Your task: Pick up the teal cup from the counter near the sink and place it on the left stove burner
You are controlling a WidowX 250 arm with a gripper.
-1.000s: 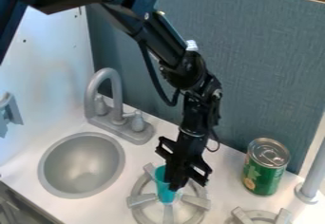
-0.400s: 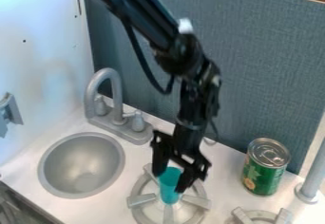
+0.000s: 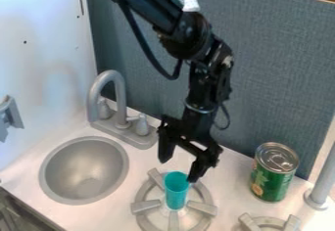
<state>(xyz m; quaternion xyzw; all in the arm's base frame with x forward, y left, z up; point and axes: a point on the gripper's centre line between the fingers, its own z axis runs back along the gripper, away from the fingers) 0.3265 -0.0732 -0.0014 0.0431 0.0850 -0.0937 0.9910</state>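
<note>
From where I stood, the gripper [image 3: 180, 167] was above the near burner, pointing downward at a slant, its two fingers spread apart with nothing clamped between them. The turquoise cup [image 3: 177, 191] stood upright, mouth up, at the middle of the gray burner grate [image 3: 145, 206]. One fingertip was at the cup's rim, on the side toward the green can [image 3: 272, 171]; whether it touched could not be determined. The other was higher and clear of the rim, toward the sink [image 3: 83, 170].

Support: the grate's spokes were arranged around the cup's lower end. This central position probably kept the cup level, since its narrow base had the ring and spokes on all sides. Whether the base sat on the spokes or between them could not be verified. The cup stood without being gripped, so its weight was evidently borne from below.

Clearance: the wide finger gap appeared sufficient to leave the cup free. The fingertip nearest the rim had little margin, and a sideways knock there could have tipped so light-looking a vessel.

Surroundings: the can stood upright on the white countertop [image 3: 229, 186], its flat end giving stable support, apart from both the cup and the second burner grate [image 3: 269, 220]. The gray faucet [image 3: 121, 98] was mounted behind the sink, its spout curved forward, presumably so that it would discharge toward the basin
</note>
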